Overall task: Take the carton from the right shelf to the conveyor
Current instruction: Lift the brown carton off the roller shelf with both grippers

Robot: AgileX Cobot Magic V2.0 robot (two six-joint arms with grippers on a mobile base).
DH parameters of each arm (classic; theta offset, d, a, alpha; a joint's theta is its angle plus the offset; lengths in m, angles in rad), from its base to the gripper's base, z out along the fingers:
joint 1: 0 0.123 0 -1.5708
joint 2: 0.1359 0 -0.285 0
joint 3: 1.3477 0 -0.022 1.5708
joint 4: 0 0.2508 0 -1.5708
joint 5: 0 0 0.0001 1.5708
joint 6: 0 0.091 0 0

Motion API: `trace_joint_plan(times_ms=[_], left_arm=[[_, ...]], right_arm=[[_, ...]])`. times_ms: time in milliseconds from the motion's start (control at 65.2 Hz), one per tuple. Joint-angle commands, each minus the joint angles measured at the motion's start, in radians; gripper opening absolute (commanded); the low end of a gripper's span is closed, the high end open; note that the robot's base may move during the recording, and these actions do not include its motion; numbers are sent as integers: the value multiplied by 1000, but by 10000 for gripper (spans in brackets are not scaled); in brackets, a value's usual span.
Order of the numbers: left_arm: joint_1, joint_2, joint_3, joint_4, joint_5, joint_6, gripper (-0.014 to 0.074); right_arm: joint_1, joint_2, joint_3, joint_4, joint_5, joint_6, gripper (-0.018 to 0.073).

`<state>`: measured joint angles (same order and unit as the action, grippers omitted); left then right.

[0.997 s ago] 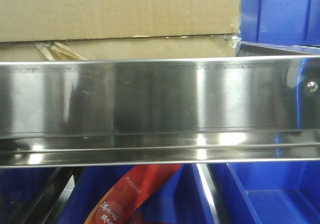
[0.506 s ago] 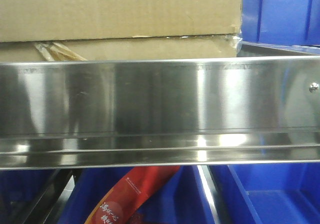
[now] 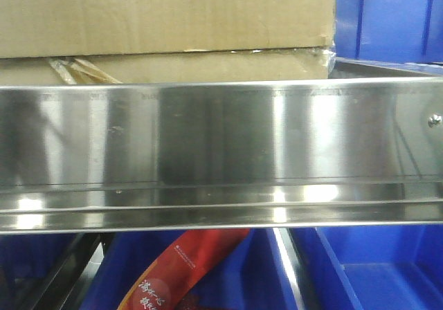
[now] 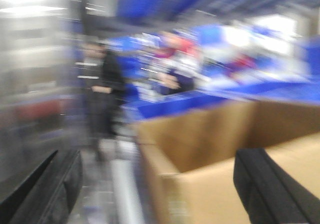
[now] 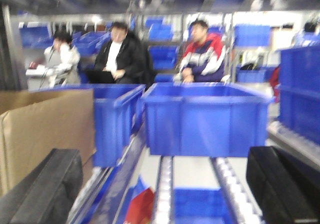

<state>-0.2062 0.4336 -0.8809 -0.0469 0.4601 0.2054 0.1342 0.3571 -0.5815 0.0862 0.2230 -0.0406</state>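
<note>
Front-facing view is pressed close to the shiny stainless steel right shelf (image 3: 221,137), whose broad mirror-like front rail crosses the whole width, with a small screw head (image 3: 434,121) near its right end. Resting on that shelf, behind and above the rail, is the wide plain brown corrugated cardboard carton (image 3: 166,16), filling the upper left and middle; a wad of yellowish clear tape (image 3: 76,70) shows along its bottom seam at the left. A blue plastic bin (image 3: 387,19) stands just beside the carton's right end, more blue bins (image 3: 377,272) lie under the shelf, and a red printed packet (image 3: 183,268) pokes up between them. From the left wrist view everything is smeared with blur, yet I can make out my left gripper (image 4: 157,161) with its two dark fingers (image 4: 272,189) spread wide, gripping nothing; the carton (image 4: 200,149) lies right ahead with its near corner between them, and whether either finger touches it I cannot tell. A blurred figure in dark clothes (image 4: 102,89) is beyond. From the right wrist view my right gripper (image 5: 165,159) is likewise spread wide and holds nothing, its black fingers (image 5: 282,181) at the bottom corners. The carton's end face (image 5: 47,126) is at the left, just beside a deep blue tub (image 5: 117,119), with a second blue tub (image 5: 205,116) straight ahead over a steel roller track (image 5: 165,194). Three seated people (image 5: 120,54) fill the background
</note>
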Motion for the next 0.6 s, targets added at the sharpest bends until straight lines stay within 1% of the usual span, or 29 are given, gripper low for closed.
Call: trace_joint_plan(times_ms=[0,61,138,215,291,353,399,476,583], left_arm=[[-105,74,-54,-11,35,27,519],[-180,145,-100,-11,37,27,519],[-246,240,-162,-11,39,27,519],[-286,332,-227,-11,50,13,519],[-293,420,-310,-11,85,-51,519],[-281,497,-393,14,143,-134,519],[-266,562,-469,40,206,-193,519],[-243,640,-577,81,298,-261,519],[-213,759,-733,161,475,-369,519]], right_arm=[[43,49,-48,-1,-8,-8,559],[100,101,-98,-1,6,-8,559],[171,170,-165,-1,33,-8,559],[242,261,-254,-1,87,-8,559],[287,352,-351,-1,157,-8,559],[305,427,-443,-1,252,-8,559],[305,485,-520,-1,325,-8,559],[305,580,-666,-1,441,-2,559],[305,718,-869,-1,602,6,559]])
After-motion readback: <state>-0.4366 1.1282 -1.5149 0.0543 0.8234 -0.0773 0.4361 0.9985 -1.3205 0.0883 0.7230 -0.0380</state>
